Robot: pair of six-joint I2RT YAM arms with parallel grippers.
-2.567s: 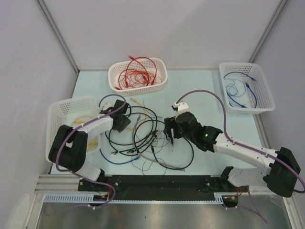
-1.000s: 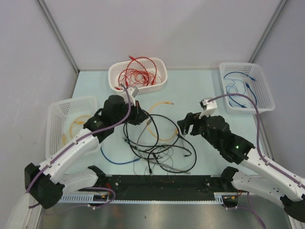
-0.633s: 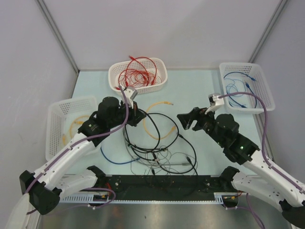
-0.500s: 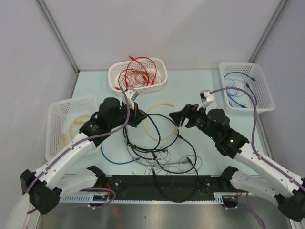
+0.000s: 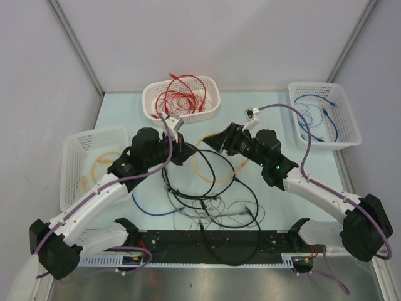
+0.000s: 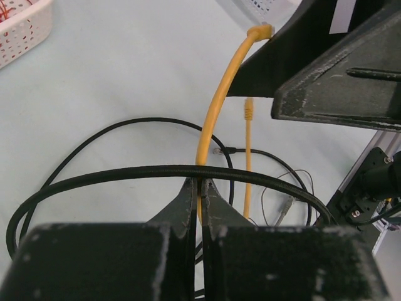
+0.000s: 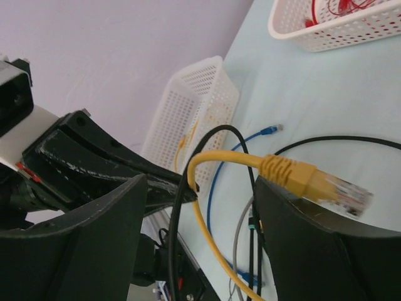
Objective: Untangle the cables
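Observation:
The cables (image 5: 207, 194) lie tangled mid-table: black loops, thin grey wires and a blue one (image 5: 150, 212). My left gripper (image 5: 180, 152) is shut on a yellow cable (image 6: 213, 113), pinched between the fingertips (image 6: 188, 191) of the left gripper (image 6: 202, 183). A thick black cable (image 6: 94, 179) crosses just in front of those tips. My right gripper (image 5: 216, 141) stands open close to the left one. In the right wrist view the yellow cable's plug (image 7: 307, 177) rests on one fingertip of my right gripper (image 7: 200, 182), and the yellow cable (image 7: 216, 160) bends between the jaws.
A white basket (image 5: 156, 106) of red cables stands at the back. Another basket (image 5: 354, 135), back right, holds blue cables. A third basket (image 5: 72, 166) on the left holds yellow ones. The black rail (image 5: 188, 241) runs along the near edge.
My right gripper has risen from the middle of the table to the yellow cable's plug end, beside the left gripper. The left gripper keeps its hold, barely moving.

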